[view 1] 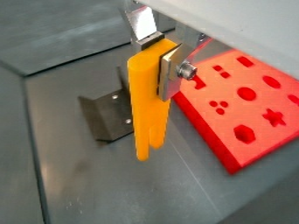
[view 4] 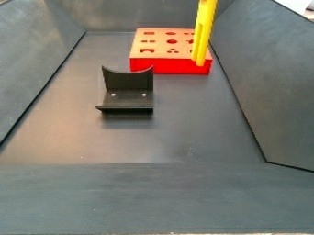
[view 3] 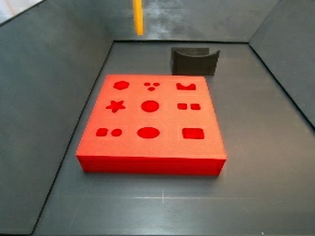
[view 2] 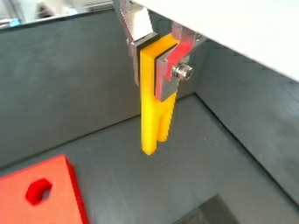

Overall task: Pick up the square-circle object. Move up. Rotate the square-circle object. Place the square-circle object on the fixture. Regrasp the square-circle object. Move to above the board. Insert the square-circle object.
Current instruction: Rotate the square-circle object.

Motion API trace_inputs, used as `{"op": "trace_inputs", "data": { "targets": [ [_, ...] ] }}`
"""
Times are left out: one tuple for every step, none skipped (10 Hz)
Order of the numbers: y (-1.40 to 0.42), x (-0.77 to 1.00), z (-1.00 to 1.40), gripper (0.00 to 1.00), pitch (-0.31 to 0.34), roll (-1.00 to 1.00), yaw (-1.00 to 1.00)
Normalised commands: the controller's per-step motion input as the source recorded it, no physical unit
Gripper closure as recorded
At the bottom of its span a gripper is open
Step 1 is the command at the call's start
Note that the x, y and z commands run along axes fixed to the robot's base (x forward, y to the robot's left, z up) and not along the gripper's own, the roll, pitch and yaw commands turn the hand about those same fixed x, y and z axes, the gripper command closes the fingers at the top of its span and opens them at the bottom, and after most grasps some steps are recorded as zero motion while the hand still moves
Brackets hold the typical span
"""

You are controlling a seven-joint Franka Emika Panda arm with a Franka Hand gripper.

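Observation:
My gripper (view 1: 158, 59) is shut on the upper end of the square-circle object (view 1: 146, 114), a slim yellow-orange bar that hangs straight down between the silver fingers (view 2: 176, 70). In both side views only the bar's lower part shows (view 3: 138, 17) (view 4: 205, 32), held in the air, and the gripper itself is out of frame above. The fixture (view 3: 194, 61) (view 4: 125, 90), a small dark notched block, stands on the floor with nothing on it. The red board (view 3: 150, 120) (view 4: 166, 48) lies flat beside it with its shaped cut-outs unfilled.
Grey sloping walls (view 3: 55, 55) enclose the dark floor (view 4: 160, 138) on all sides. In a wrist view the fixture (view 1: 111, 118) and the board (view 1: 251, 105) lie below the hanging bar, on either side of it.

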Motion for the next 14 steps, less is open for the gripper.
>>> {"op": "trace_inputs", "data": {
  "targets": [
    [0.0, 0.0, 0.0, 1.0, 0.084, -0.11, -1.0],
    [0.0, 0.0, 0.01, 1.0, 0.086, -0.11, -0.88],
    [0.01, 0.01, 0.01, 1.0, 0.085, -0.11, -0.57],
    [0.01, 0.01, 0.01, 1.0, 0.083, -0.11, -0.33],
    [0.01, 0.01, 0.01, 1.0, 0.082, -0.11, -0.22],
    [0.0, 0.0, -1.0, 1.0, 0.082, -0.31, -0.15],
    [0.0, 0.02, -1.0, 1.0, 0.059, -0.31, -0.11],
    [0.01, 0.03, -1.0, 1.0, 0.024, -0.28, -0.09],
    [0.02, 0.03, -1.0, 1.0, -0.004, -0.25, -0.07],
    [0.02, 0.02, -1.0, 1.0, -0.038, -0.21, -0.06],
    [0.03, 0.02, -1.0, 1.0, -0.052, -0.18, -0.05],
    [0.03, 0.02, -0.97, 1.0, -0.059, -0.18, -0.05],
    [0.03, 0.02, -0.81, 1.0, -0.056, -0.19, -0.05],
    [0.02, 0.03, -0.66, 1.0, -0.053, -0.2, -0.05]
  ]
}}
